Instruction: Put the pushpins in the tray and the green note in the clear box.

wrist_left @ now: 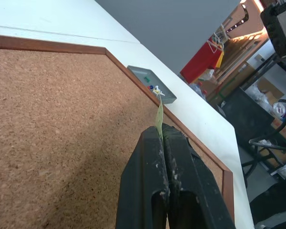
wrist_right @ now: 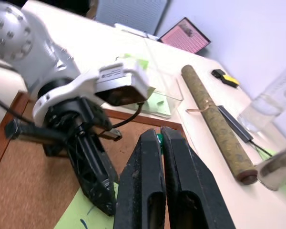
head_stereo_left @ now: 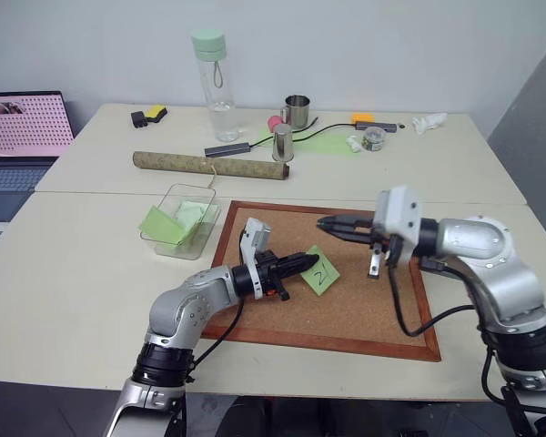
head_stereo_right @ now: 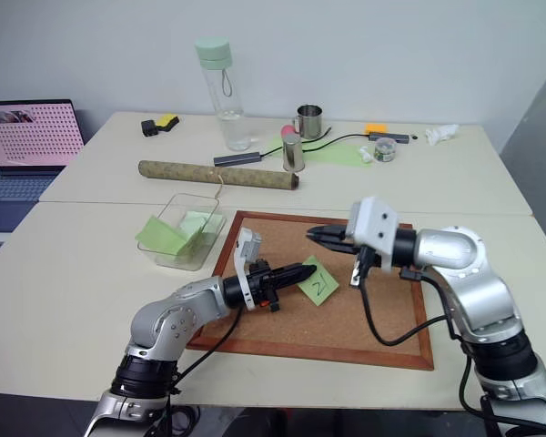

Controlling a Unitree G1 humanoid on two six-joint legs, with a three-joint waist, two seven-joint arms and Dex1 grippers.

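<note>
The green note [head_stereo_left: 320, 271] is held above the cork board [head_stereo_left: 364, 309], one edge pinched by the left gripper [head_stereo_left: 307, 262]. A green pushpin [wrist_right: 159, 139] appears clamped between the pressed-together fingers of the right gripper [head_stereo_left: 326, 221], raised above the board. If the thin paper is carried toward the clear box [head_stereo_left: 180, 220], tearing or slipping is judged unlikely.

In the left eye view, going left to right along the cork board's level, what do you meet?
Clear box → left gripper, shut on the green note → green note → right gripper, shut on a green-headed pushpin → cork board right frame.
</note>
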